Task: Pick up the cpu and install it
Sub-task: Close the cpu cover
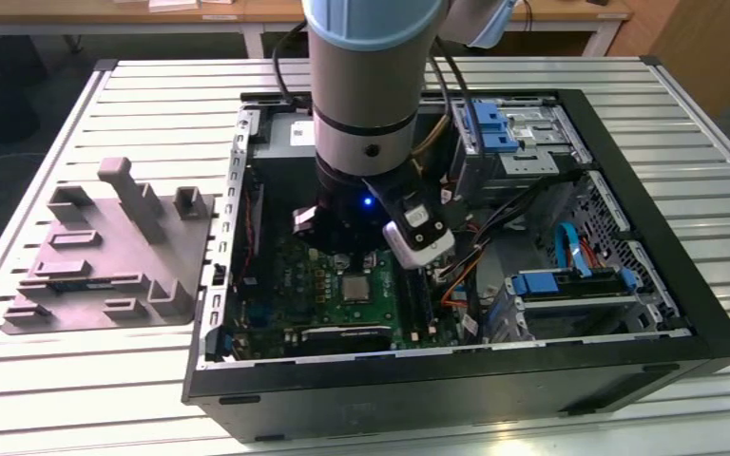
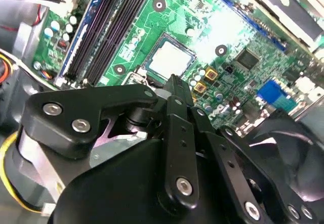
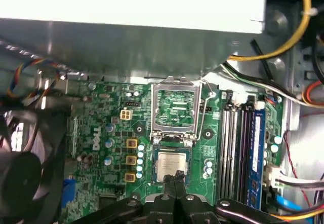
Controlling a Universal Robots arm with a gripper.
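Jaws closed together, tips at the cpu

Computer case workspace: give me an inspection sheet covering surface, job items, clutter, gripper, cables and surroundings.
Surface: slatted white table carrying the open computer case.
Job's things: cpu lies flat in its socket on the green motherboard; socket frame is flipped open beside it.
Clutter: grey plastic block with posts, on the table at the exterior view's left of the case.
Gripper: gripper shut, tips at the cpu's edge; contact cannot be told.
Cables: yellow cable and blue cable loose inside the case, off the socket.
Surroundings: wooden benches behind the table.
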